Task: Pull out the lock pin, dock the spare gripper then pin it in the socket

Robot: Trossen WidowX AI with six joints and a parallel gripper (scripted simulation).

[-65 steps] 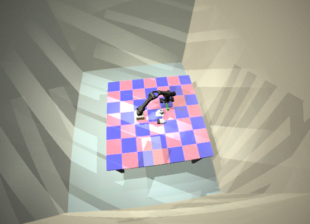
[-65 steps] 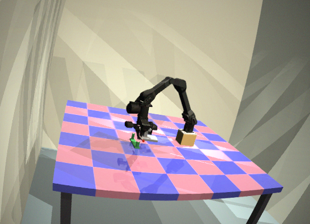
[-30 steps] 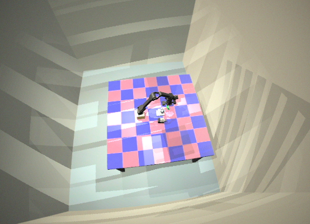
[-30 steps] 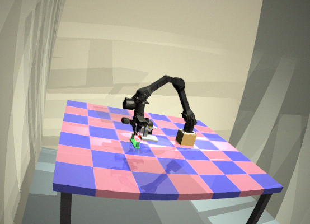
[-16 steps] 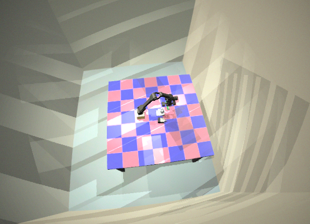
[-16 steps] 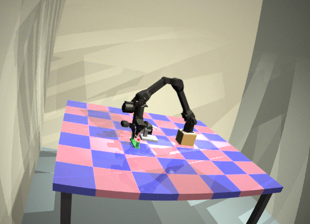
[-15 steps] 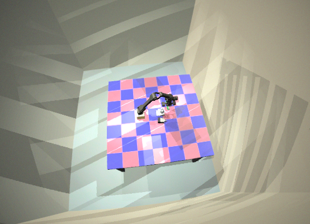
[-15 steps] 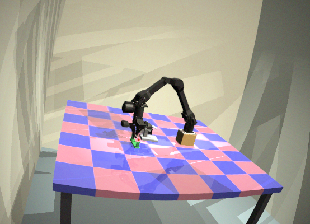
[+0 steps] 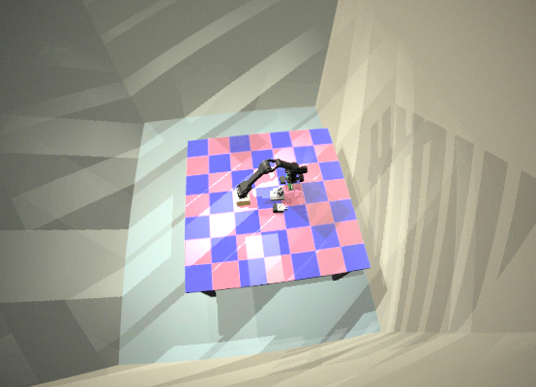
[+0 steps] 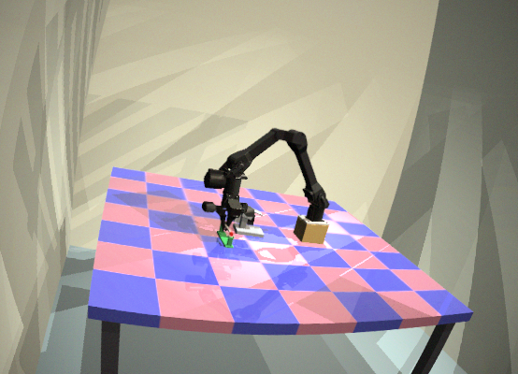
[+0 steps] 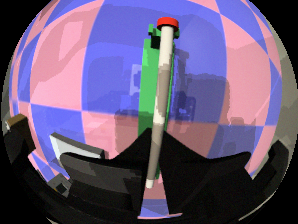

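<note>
The jaws [image 9: 290,188] [image 10: 227,228] pinch one lock pin [image 10: 231,234] [image 11: 163,85], a pale rod with a red head, just over one green cradle [image 9: 290,187] [image 10: 224,238] [image 11: 147,85]. Whether it touches the cradle cannot be told. The pin looks light, stiff and perhaps slick; a grip on the shank, clear of its head, should suit, though it could pivot. In the top view, one pale mount [image 9: 277,194] [image 10: 249,230] stands near the worktop's [image 9: 198,275] [image 10: 126,298] middle, and one small white-and-black block [image 9: 279,208] lies nearer the bottom edge.
</note>
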